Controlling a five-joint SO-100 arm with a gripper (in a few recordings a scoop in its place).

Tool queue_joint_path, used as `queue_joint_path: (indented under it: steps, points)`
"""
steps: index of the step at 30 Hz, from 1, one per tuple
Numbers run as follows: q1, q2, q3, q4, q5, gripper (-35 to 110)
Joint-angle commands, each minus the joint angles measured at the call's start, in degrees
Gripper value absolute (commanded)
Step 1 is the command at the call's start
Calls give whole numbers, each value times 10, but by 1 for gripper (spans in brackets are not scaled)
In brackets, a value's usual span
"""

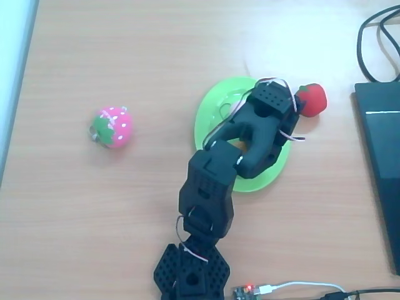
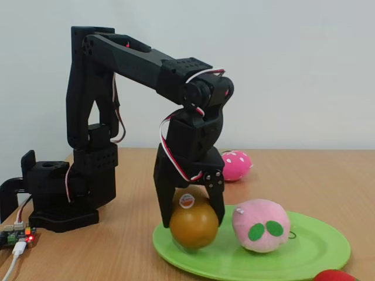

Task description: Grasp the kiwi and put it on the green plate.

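Observation:
The olive-brown kiwi [image 2: 193,231], with a small pale round sticker on top, rests on the left part of the lime-green plate [image 2: 316,249]. My gripper [image 2: 192,222] points straight down over it, one finger pressed against each side, shut on it. From overhead the arm covers the middle of the green plate [image 1: 212,109], and only a sliver of the kiwi [image 1: 241,146] shows through the arm. A pale pink peach-like ball [image 2: 261,225] with green leaves lies on the plate just right of the kiwi.
A pink-and-green strawberry [image 1: 113,125] lies on the wooden table left of the plate. A red toy fruit [image 1: 312,100] sits against the plate's far right rim. A dark flat device [image 1: 378,156] and cables [image 1: 375,37] fill the right edge. The arm's base [image 1: 190,275] stands at the bottom.

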Motion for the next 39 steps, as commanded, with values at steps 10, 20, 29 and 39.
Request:
queue_joint_path:
  steps: [10,20,29,39]
  points:
    - [-55,2,-29,-65,54,34]
    - [-81,-4,-52,-72,79,38]
    - [-82,-5,-52,-72,79,41]
    - [-86,-4,-49,-66,81,46]
